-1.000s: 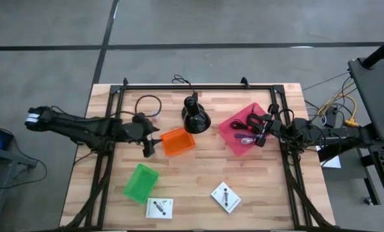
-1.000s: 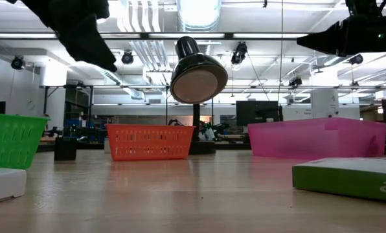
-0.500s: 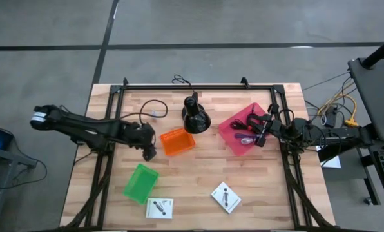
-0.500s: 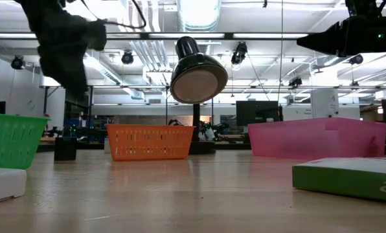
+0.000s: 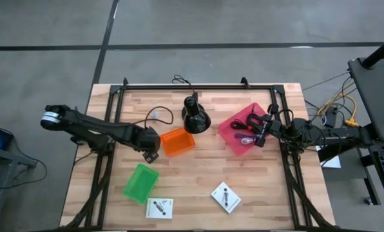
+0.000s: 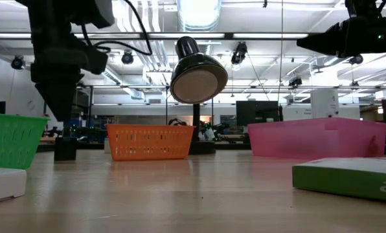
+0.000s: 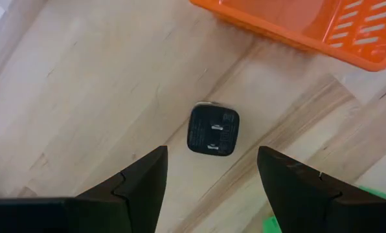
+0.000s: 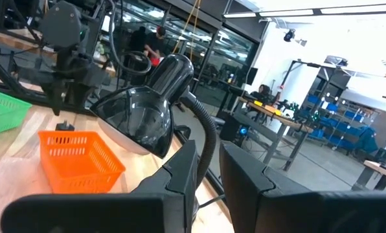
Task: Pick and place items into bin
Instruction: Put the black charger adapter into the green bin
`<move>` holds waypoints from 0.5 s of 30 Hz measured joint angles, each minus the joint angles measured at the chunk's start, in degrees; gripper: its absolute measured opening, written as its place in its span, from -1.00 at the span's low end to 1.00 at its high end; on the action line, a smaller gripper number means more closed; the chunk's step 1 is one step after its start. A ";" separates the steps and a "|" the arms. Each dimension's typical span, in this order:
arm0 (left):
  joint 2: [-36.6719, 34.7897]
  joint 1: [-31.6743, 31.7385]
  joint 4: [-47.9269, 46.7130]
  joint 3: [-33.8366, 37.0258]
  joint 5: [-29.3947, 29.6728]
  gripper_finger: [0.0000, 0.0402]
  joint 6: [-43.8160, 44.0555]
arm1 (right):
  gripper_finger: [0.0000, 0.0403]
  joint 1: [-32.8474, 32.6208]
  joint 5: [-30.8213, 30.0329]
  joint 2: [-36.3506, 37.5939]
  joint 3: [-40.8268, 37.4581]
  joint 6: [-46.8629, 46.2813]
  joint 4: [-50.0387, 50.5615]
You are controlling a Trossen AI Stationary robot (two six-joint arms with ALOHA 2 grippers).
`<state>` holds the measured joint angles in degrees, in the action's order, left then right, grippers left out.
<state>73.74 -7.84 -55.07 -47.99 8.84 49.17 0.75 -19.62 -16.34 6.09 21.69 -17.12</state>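
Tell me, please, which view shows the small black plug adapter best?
The left wrist view: the adapter lies large between the open left gripper fingers, prongs visible. Low view shows a dark block; high view hides it; right wrist shows a speck.

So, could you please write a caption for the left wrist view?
Left tool open above a small black plug adapter on the wooden table, beside the orange bin.

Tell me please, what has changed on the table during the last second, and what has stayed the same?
The left gripper swung away from the table's back edge, toward the front, and now hangs open above the small black cube beside the orange bin. It has taken hold of nothing. The right gripper stays over the pink bin; bins and cards have not moved.
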 joint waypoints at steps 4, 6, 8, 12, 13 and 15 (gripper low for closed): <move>2.13 0.00 0.02 -1.02 -0.04 0.11 -0.01 | -0.72 0.00 0.00 0.00 0.00 0.18 0.27; 2.81 0.00 -0.02 -1.59 -0.04 0.11 -0.02 | -0.72 0.00 0.00 0.00 0.00 1.02 0.25; 3.32 0.00 0.07 -1.96 0.07 0.11 -0.02 | -0.72 0.00 0.00 0.00 0.00 1.42 0.26; 4.92 0.00 -0.05 -2.18 0.22 0.11 -0.48 | -0.72 0.01 0.02 0.04 0.00 1.46 0.26; 5.30 0.00 -0.09 -2.18 0.24 0.11 -0.48 | -0.72 0.02 0.01 0.04 0.00 1.46 0.27; 6.18 0.00 -0.09 -2.18 0.26 0.11 -0.50 | -0.72 0.02 0.04 0.03 0.00 1.46 0.35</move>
<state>79.93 -7.84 -55.16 -50.17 9.10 48.66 0.78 -19.57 -16.31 6.09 23.15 -16.78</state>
